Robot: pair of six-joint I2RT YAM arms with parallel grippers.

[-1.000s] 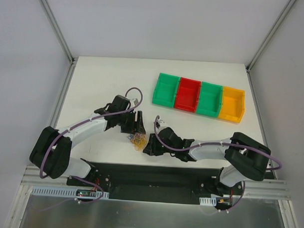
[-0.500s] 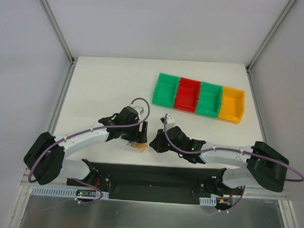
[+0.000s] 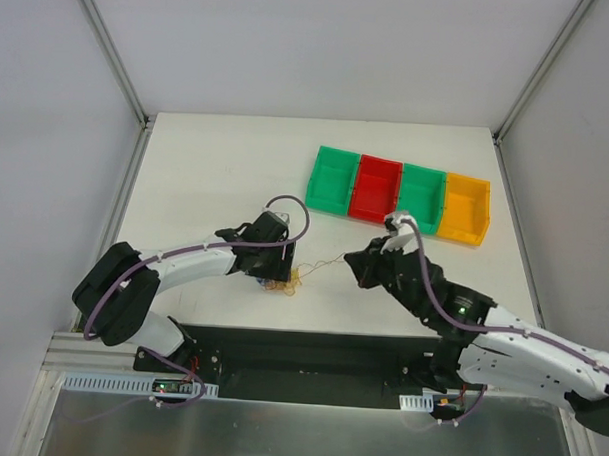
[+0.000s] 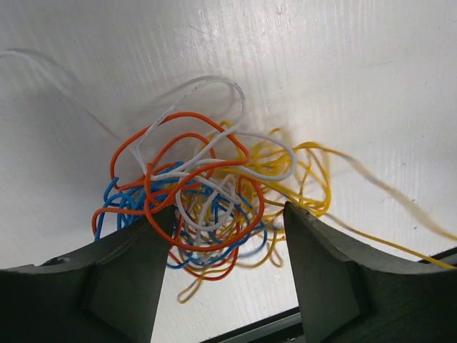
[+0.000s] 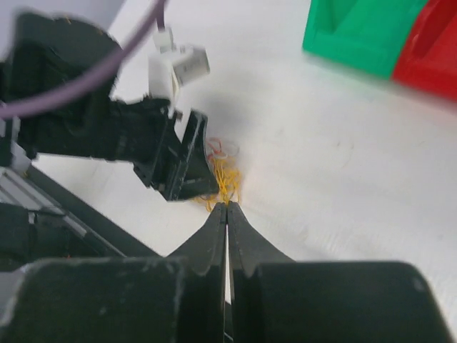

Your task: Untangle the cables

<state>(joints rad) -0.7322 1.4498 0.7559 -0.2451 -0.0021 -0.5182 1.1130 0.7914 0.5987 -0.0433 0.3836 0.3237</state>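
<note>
The cables are a small knot (image 3: pixel 281 280) of thin orange, blue, white and yellow strands near the table's front edge. In the left wrist view the knot (image 4: pixel 207 207) lies between the wide-apart fingers of my left gripper (image 4: pixel 228 239), which is open and straddles it from above (image 3: pixel 280 264). My right gripper (image 3: pixel 356 266) is to the right of the knot, shut on a yellow strand (image 3: pixel 325 263) that stretches thin from the knot to its tips. The right wrist view shows the closed tips (image 5: pixel 227 206) with yellow loops (image 5: pixel 227 179) just beyond them.
A row of bins stands at the back right: green (image 3: pixel 332 179), red (image 3: pixel 378 190), green (image 3: pixel 422 198) and yellow (image 3: pixel 465 209). The black base rail (image 3: pixel 310 353) runs just in front of the knot. White table (image 3: pixel 206 175) lies to the left and behind.
My right gripper has moved right and away from the knot, drawing a yellow strand out of it. My left gripper has moved lower and stays over the knot.
</note>
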